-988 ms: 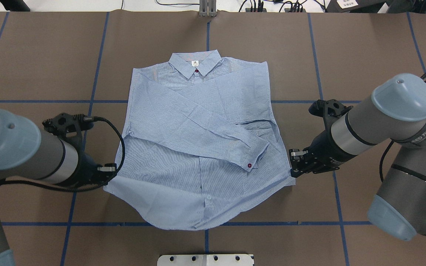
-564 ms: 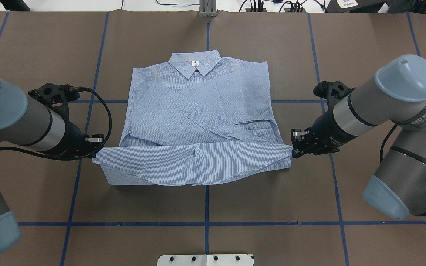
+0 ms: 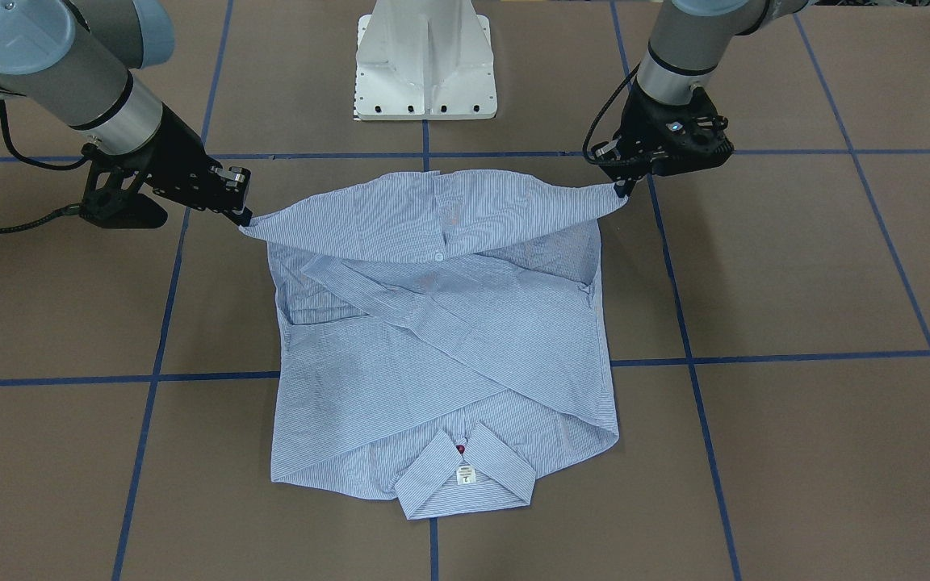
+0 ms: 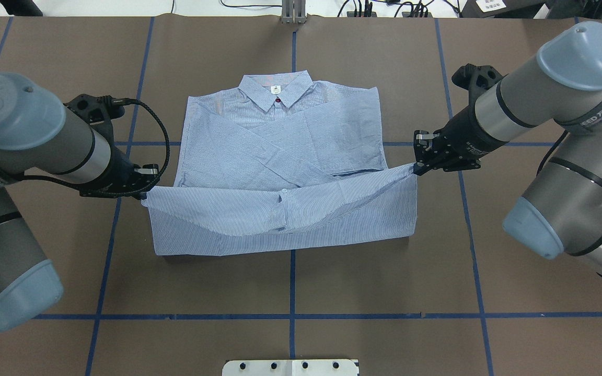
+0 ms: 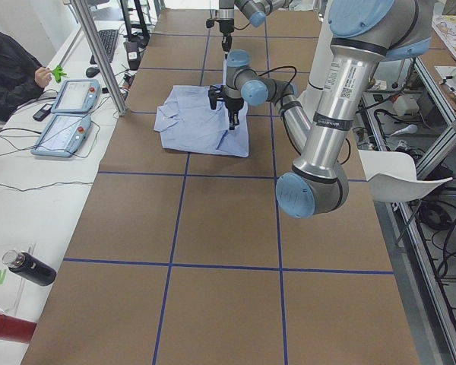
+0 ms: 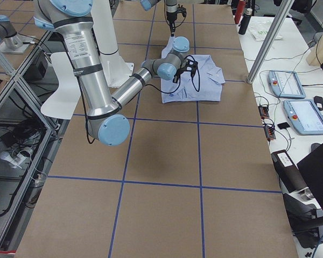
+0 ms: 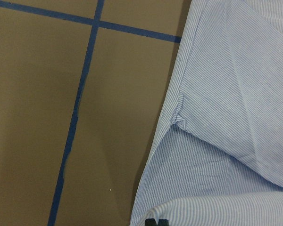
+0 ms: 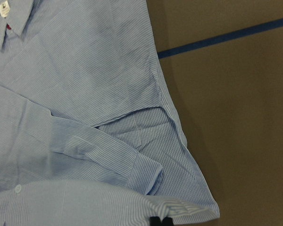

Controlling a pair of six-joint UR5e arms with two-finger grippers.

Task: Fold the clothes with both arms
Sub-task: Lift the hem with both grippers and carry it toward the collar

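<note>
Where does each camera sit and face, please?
Front-facing: opposite robot, facing it; both arms, pedestal.
Overhead: behind robot, looking down; left gripper, right gripper pinch shirt.
Exterior left: table end; left arm nearest.
Exterior right: other end; right arm nearest.
Left wrist: down on shirt edge; gripper barely shows.
Right wrist: down on cuff, collar; likewise.
All show shirt.
</note>
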